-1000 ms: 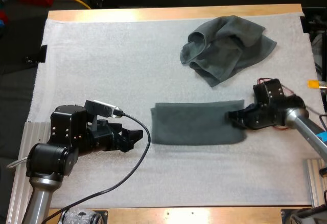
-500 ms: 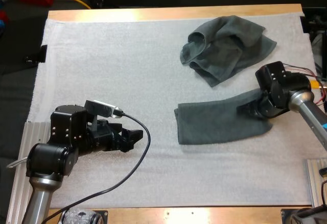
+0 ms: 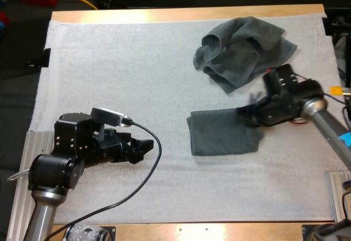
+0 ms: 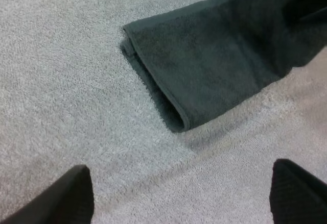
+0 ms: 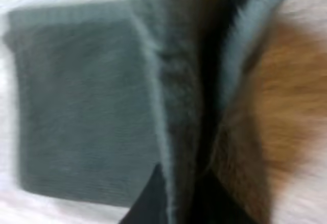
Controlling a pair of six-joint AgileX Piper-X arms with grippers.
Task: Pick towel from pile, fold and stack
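Observation:
A dark grey-green towel (image 3: pixel 219 135), folded into a strip, lies on the white mat right of centre. My right gripper (image 3: pixel 249 115) is shut on the strip's right end, which it holds raised and turned back over the flat part. The right wrist view has that towel (image 5: pixel 76 106) close up, its gripped fold running up between the fingers. My left gripper (image 3: pixel 148 147) is held up above the mat at the left, open and holding nothing. From the left wrist view, the towel's folded left end (image 4: pixel 204 71) lies ahead of the open fingers (image 4: pixel 61 198).
A crumpled towel (image 3: pixel 241 51) of the same colour sits at the back right of the mat, just beyond the right gripper. The white mat (image 3: pixel 120 71) covers most of the wooden table.
The right gripper dragged the strip to the right, then lifted its right end and swung it back left over the towel. The strip now looks shorter. The left arm stayed still.

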